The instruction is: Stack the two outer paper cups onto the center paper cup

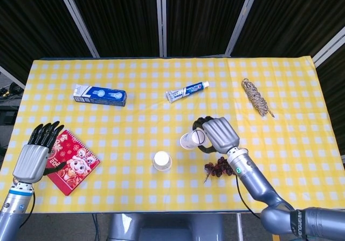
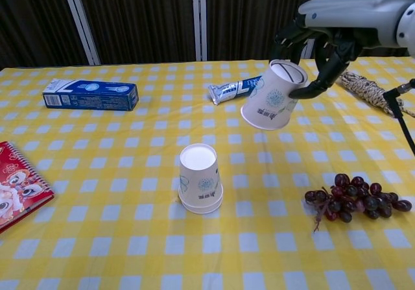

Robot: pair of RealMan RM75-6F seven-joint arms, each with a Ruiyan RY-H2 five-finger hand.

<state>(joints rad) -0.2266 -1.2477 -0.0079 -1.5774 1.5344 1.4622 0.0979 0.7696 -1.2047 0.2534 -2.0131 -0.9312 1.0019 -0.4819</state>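
Observation:
My right hand (image 1: 216, 134) (image 2: 319, 47) grips an upside-down white paper cup (image 2: 274, 95) (image 1: 191, 140) by its upper end and holds it tilted in the air. It hangs to the right of and above the center cup stack (image 2: 200, 181) (image 1: 161, 160), which stands upside down on the yellow checked cloth and looks like two cups nested. My left hand (image 1: 36, 153) hovers open at the table's left edge, over a red booklet (image 1: 71, 162) (image 2: 17, 190); the chest view does not show this hand.
A bunch of dark grapes (image 2: 352, 198) (image 1: 222, 169) lies right of the stack. A toothpaste tube (image 2: 241, 87) (image 1: 186, 91) and a blue toothpaste box (image 2: 91, 95) (image 1: 100, 95) lie farther back. A coil of twine (image 1: 256, 97) (image 2: 369, 85) sits at the back right.

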